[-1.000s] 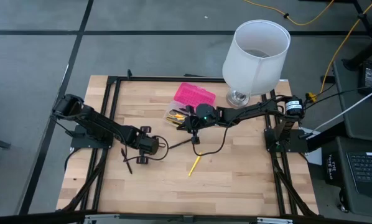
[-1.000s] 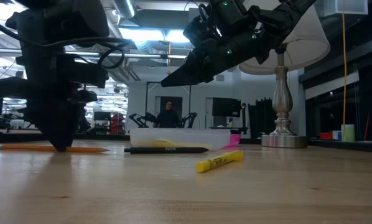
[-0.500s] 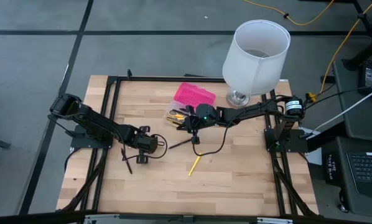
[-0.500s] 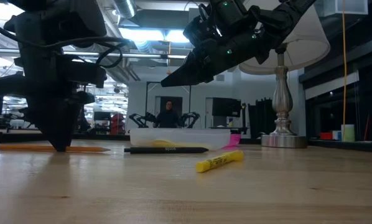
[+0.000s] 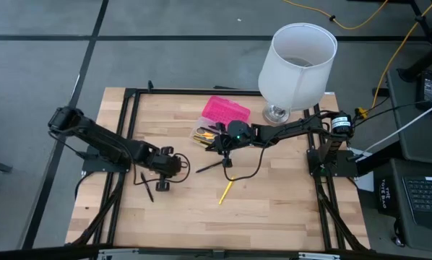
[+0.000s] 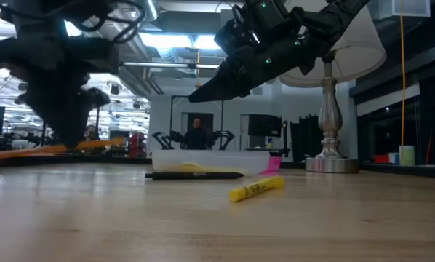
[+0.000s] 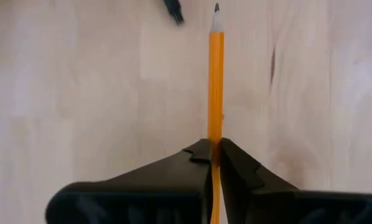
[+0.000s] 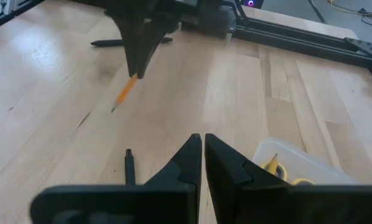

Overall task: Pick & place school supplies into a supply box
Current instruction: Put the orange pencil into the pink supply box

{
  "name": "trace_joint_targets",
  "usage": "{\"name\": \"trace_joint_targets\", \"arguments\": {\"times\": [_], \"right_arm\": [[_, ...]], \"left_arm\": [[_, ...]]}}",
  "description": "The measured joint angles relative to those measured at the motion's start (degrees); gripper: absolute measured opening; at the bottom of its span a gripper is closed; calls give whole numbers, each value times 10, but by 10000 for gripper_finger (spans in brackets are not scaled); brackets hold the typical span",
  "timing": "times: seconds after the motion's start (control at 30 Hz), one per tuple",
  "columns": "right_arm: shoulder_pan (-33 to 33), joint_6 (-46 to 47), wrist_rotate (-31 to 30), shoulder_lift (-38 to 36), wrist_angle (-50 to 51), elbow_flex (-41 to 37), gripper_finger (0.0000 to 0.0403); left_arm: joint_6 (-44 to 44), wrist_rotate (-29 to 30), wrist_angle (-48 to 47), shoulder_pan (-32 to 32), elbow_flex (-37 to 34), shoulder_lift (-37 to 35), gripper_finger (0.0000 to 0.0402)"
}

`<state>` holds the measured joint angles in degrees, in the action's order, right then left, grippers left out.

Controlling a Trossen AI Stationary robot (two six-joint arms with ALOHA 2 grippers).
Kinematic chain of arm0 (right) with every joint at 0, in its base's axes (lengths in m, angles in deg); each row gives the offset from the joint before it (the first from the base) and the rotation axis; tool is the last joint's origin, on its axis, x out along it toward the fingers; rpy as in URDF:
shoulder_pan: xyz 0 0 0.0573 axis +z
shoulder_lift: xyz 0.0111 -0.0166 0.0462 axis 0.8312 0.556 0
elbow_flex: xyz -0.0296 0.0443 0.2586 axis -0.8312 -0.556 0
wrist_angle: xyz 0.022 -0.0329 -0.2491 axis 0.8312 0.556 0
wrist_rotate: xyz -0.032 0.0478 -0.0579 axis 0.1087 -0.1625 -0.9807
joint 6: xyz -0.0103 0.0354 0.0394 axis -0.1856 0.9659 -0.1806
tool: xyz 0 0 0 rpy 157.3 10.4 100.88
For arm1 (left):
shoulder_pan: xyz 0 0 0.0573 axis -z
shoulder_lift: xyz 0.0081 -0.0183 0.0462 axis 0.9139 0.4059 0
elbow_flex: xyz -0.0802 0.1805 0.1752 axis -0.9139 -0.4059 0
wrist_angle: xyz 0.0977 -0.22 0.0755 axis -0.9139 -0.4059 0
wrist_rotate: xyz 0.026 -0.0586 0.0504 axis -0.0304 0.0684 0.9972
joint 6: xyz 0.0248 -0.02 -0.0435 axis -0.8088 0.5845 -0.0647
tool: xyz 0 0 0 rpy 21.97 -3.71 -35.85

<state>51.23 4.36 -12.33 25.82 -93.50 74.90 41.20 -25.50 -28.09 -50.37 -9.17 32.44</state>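
Between the fingers of the left gripper (image 7: pixel 214 163) sits an orange pencil (image 7: pixel 216 87), clamped near its middle, its long axis running straight ahead of the wrist to a sharpened tip; the low view shows it lifted clear of the wooden table (image 5: pixel 274 209). From this gripper the supply box (image 5: pixel 217 120) lies across the table toward the lamp (image 5: pixel 295 68), so I judge the carry must run that way, with the pencil turned to match the box's length. On the way lies a black pen (image 5: pixel 209 167) and, off to the side, a yellow highlighter (image 5: pixel 226 191), both flat on the wood. Farther off, the right gripper (image 5: pixel 214 143) hangs empty and pinched nearly shut just beside the clear tray, nearer the box than the left.
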Motion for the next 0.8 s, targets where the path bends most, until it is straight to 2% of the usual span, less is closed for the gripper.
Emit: {"name": "trace_joint_targets", "arguments": {"times": [0.13,0.27,0.43,0.67,0.8], "right_arm": [[0,2,0,0,2,0,26],[0,17,0,-21,25,0,26],[7,22,-7,-67,83,0,15],[81,36,-154,-101,160,0,8],[115,67,-178,-103,157,-19,5]], "left_arm": [[-18,25,3,0,0,-37,4],[-52,77,20,0,0,-68,5],[-106,92,73,-1,-1,-88,6],[-162,88,114,-18,-2,-91,5],[-191,52,148,-40,-2,-91,5]]}}
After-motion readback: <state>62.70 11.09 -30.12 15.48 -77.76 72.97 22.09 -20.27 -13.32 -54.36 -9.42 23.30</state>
